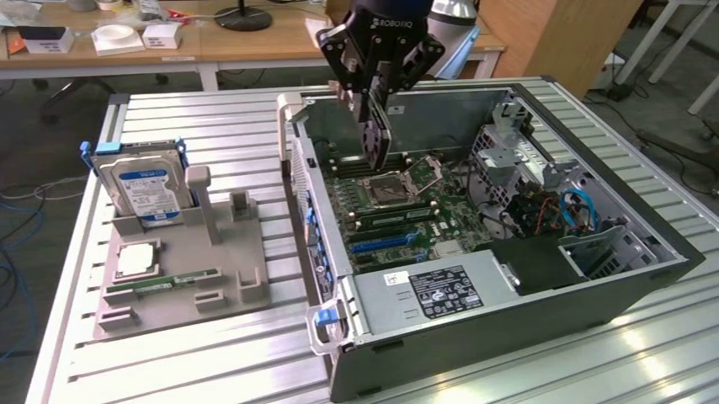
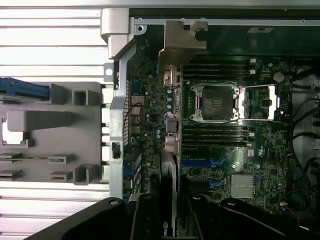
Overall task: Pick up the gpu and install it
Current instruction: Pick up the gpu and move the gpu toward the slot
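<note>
Exterior view has the gpu hanging edge-on, long side down, straight below the gripper, whose jaws are clamped on its upper end. The card is in the air inside the open case, not yet touching the board. In the wrist view the gpu runs away from the gripper and ends in its bracket, close to the case's rear wall.

Just below and beside the card's free end is the socket, uncovered, with memory next to it. The blue slots lie further off, toward the case's near end.

Likely risks, as I judge them:
- The card hangs nearer the socket than the slots. Going down here could drive a corner into the socket or the memory.
- The grip is on one end of a long, thin card. A knock on the free end could swing the card in the jaws or make it slip.
- The bracket is near the rear wall. It could catch on the sheet metal and twist the card.
- I cannot tell which edge faces the board. If the contact edge does not meet a slot squarely, pressing could damage the card or the slot.
</note>
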Motion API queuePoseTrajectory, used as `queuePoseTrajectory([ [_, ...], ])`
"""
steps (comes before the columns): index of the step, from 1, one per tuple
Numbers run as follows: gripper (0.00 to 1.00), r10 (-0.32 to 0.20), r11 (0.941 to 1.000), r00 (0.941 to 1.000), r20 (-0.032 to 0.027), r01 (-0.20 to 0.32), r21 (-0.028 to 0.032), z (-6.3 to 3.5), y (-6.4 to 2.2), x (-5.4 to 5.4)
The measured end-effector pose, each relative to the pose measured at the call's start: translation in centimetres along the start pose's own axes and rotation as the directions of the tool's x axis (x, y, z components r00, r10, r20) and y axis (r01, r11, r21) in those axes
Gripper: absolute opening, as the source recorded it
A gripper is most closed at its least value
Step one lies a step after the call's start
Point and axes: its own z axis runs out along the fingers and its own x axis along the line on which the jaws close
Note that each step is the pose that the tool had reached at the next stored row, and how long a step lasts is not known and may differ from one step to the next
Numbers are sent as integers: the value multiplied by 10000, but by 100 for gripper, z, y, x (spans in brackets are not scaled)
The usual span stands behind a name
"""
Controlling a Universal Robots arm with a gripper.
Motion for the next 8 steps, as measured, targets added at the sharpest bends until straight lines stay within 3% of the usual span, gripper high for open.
queuePoseTrajectory([
  [7,26,0,10000,10000,0,0,-1,-1,0,-26],
  [8,26,0,10000,10000,0,0,0,-3,1,-75],
])
